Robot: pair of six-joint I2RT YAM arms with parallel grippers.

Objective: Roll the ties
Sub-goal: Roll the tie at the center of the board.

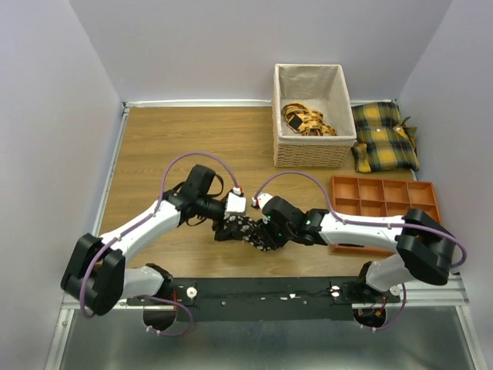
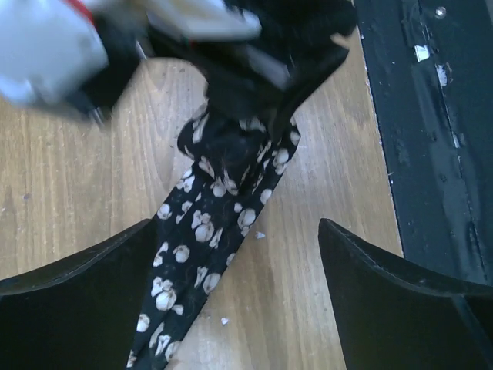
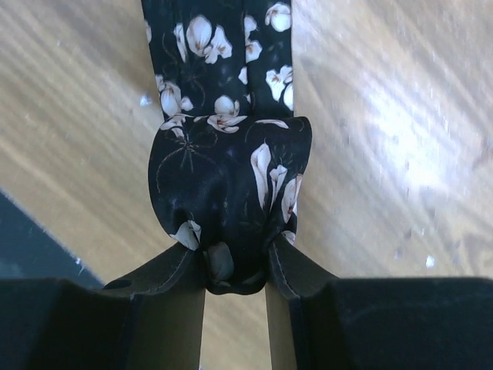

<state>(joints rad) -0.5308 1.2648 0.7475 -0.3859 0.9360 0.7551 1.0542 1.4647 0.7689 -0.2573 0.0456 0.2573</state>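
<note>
Table point(image 1: 169, 146): wood, walls point(image 1: 46, 116) on three sides; I see free room left, basket point(image 1: 312, 153) and tray point(image 1: 385, 185) crowd right.
Tie point(image 1: 235, 230): near-centre, close to near edge.
Left gripper point(image 2: 236, 222): spread wide astride the strip.
Right gripper point(image 3: 235, 258): pinching the folded end.
Pose: both angled inward, nearly meeting.

A long, narrow black fabric necktie point(image 3: 223, 154) carries a scattered print of white lily-like flowers tinged pale pink, with thin grey-green stems. The tabletop point(image 1: 177, 139) is warm mid-brown wood with a straight grain. At its far edge a pale straw-coloured woven basket point(image 1: 312, 154), lined in cream cloth, holds golden-yellow fabric point(image 1: 306, 119) with dark markings. At the far right corner lie yellow-and-black plaid cushions point(image 1: 384, 137). By the right edge sits an orange compartment tray point(image 1: 377, 193). The left arm point(image 1: 146, 223) and right arm point(image 1: 362, 227) are white and black, with purple cables point(image 1: 204, 156). The left gripper point(image 2: 236, 223) and right gripper point(image 3: 235, 254) have matte black fingers. A black rail point(image 1: 262, 297) lines the near edge.
</note>
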